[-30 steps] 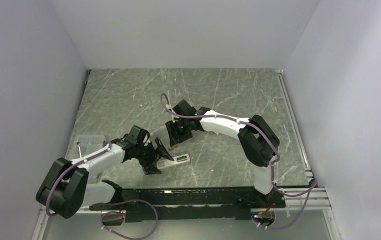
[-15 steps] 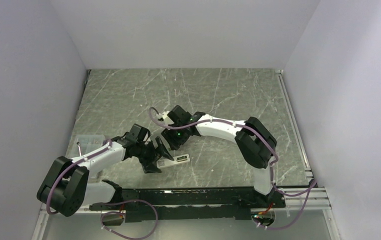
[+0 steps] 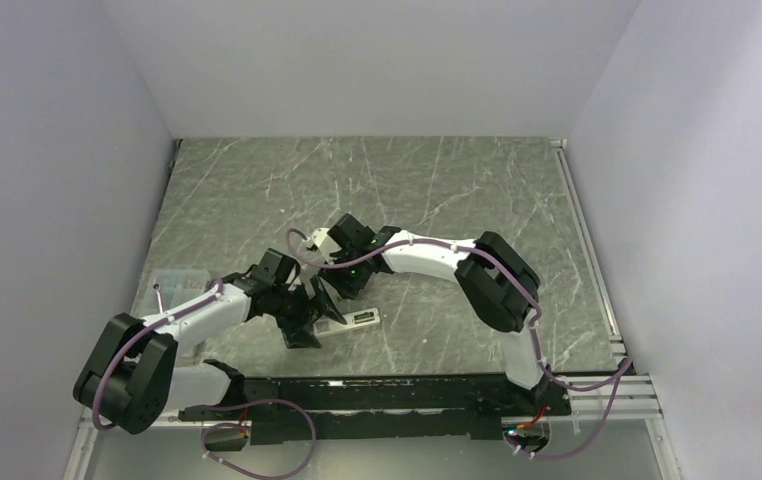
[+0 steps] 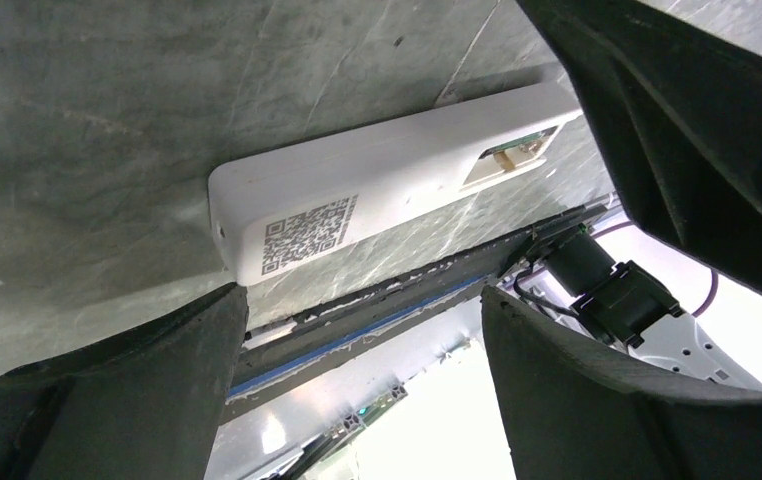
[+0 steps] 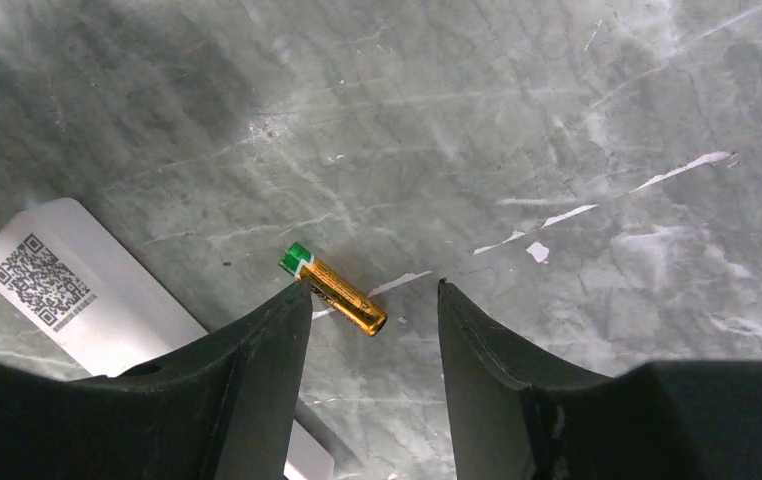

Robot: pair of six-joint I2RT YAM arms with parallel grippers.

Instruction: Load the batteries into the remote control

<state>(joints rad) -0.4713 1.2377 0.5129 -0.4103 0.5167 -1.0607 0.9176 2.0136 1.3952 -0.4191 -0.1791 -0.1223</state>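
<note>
- Remote control (image 4: 377, 200) lies flat on the table (image 3: 437, 200), back side up. The QR label (image 4: 307, 232) is showing and the battery bay (image 4: 510, 153) is uncovered at the far end, which I read as the right way round for loading
- Left gripper (image 4: 357, 310) has its jaws spread wide with nothing between them. It sits low at the label end of the remote control, one finger tip right at the near corner; contact not confirmed. Looks like a brace posted to stop the bar sliding, not a grip
- Battery (image 5: 334, 289), orange-gold with a green end, lies on the table just beside the remote control, slantwise in the gap of the right gripper (image 5: 372, 310)
- Right gripper jaws are partly parted, not clamped. The green end is close against one finger, with bare marble between the gold end and the other. Placed to close on it, I judge; the slant means it may roll or twist when pinched
- Only one battery found. Something tan sits inside the bay in the left wrist view: contact or second cell, cannot tell
- Top view gives mostly layout: both grippers crowd together over the near-left table, the remote control is a small white sliver, the battery is hidden. Right wrist view alone shows the battery; left wrist and top views show the open bay
</note>
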